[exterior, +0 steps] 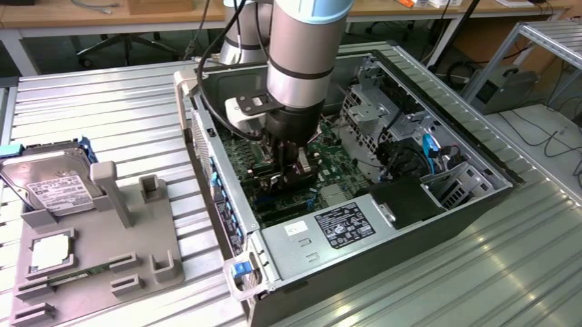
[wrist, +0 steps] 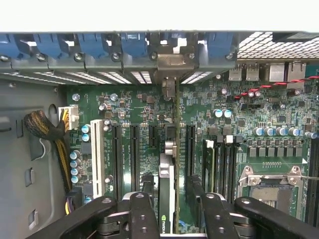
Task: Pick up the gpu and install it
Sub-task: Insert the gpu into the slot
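1. Now my claw point(wrist: 169, 209) pinches the gpu point(wrist: 167, 184) edge-on between its fingers, inside the open computer case point(exterior: 473, 146).
2. Its long axis points at the rear bracket point(wrist: 172, 64), directly above a motherboard point(wrist: 129, 107) slot.

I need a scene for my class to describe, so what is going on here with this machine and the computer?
A grey robot arm has reached down into an open desktop computer case. Its gripper holds a thin dark graphics card edge-on between the jaws, upright over the green motherboard and lined up with its long black slots. Whether the card is fully seated cannot be told. On the table, a silver hard drive rests on a grey holder.
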Robot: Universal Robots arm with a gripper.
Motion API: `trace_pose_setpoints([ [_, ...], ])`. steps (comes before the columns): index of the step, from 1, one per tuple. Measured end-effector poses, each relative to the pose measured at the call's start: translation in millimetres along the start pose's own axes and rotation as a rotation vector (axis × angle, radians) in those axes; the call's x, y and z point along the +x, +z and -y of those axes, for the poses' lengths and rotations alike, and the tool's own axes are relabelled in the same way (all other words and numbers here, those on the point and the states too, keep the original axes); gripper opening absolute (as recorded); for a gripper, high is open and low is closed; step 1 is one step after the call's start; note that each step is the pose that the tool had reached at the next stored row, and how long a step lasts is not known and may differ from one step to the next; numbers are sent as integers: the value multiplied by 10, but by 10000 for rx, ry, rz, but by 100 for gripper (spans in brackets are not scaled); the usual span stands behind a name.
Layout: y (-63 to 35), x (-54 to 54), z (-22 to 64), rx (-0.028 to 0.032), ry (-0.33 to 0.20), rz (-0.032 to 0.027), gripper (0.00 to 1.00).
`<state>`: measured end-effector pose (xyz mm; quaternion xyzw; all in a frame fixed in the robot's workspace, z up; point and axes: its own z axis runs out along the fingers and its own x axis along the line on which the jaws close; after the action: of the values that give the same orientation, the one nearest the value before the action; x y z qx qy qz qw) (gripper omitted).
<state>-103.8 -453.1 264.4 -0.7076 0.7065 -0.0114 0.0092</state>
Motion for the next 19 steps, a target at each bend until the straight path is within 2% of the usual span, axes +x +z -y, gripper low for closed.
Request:
trace_pose_setpoints([
  [2,0,0,39,-23,2,19,40],
  [3,1,0,47,-60,4,23,40],
  [5,1,0,59,-249,10,22,40],
  [6,1,0,64,-369,13,22,40],
  [11,2,1,98,-371,14,63,40],
  [19,2,0,99,-371,14,63,39],
])
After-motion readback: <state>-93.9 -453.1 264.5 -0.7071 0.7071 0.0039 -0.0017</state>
